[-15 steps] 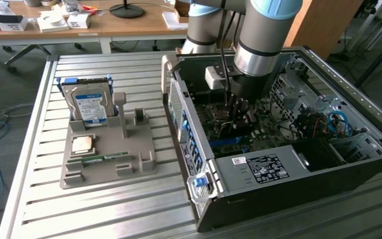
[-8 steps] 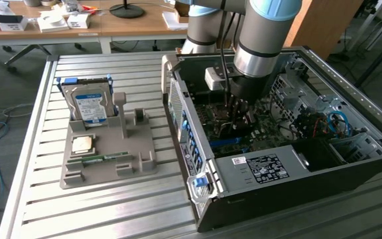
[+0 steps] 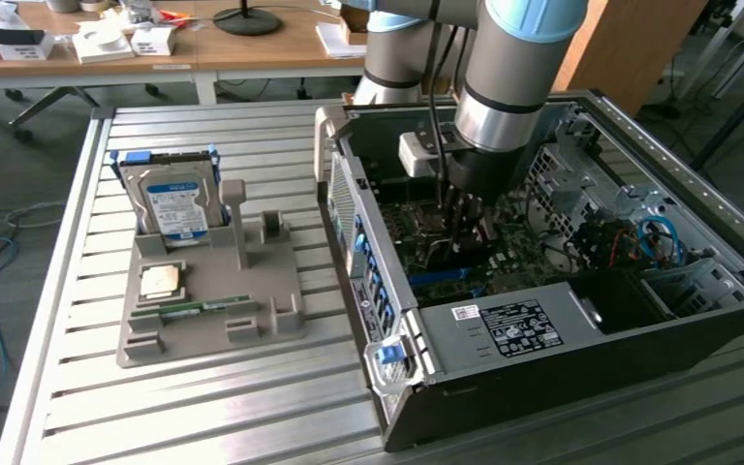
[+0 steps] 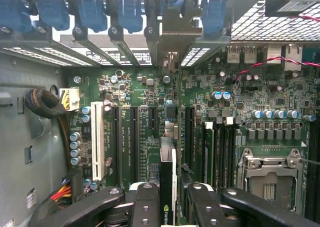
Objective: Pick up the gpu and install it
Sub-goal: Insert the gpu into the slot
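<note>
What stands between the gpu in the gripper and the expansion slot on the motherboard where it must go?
Nothing visible does. The gripper holds the gpu edge-on right over the black slots of the motherboard, its metal bracket at the rear openings. The red cables lie well aside. Whether it is seated, I cannot tell.

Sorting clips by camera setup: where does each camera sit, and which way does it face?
Exterior view: raised, off the table, looking down at it, the hard drive and the open computer case; the arm reaches into the case.
Wrist view: on the wrist, looking along the gripper at the motherboard; its black fingers show, closed on the gpu, seen edge-on.
Shared: the case interior and the motherboard.
</note>
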You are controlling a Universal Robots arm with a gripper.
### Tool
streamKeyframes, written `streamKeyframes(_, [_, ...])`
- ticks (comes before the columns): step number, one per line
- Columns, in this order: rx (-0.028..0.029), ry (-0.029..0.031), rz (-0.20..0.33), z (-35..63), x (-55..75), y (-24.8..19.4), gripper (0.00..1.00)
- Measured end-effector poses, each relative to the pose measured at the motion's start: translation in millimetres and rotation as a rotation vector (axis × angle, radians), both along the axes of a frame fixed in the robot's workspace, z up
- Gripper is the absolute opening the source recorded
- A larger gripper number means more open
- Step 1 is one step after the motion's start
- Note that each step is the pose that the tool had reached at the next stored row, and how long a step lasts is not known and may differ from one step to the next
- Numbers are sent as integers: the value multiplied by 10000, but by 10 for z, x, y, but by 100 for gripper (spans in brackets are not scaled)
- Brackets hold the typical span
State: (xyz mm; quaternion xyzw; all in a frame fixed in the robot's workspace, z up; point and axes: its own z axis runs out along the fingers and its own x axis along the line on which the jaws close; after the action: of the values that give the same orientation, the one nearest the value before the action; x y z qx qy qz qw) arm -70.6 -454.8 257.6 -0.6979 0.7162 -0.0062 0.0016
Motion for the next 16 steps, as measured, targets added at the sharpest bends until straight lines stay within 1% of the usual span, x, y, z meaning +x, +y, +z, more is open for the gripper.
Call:
streamKeyframes(4, [1,-4,2,-1,-4,0,26])
streamKeyframes(10, [0,-30,1,-10,-5,0,26])
streamKeyframes(16, [1,-43,1,-14,-8,0,26])
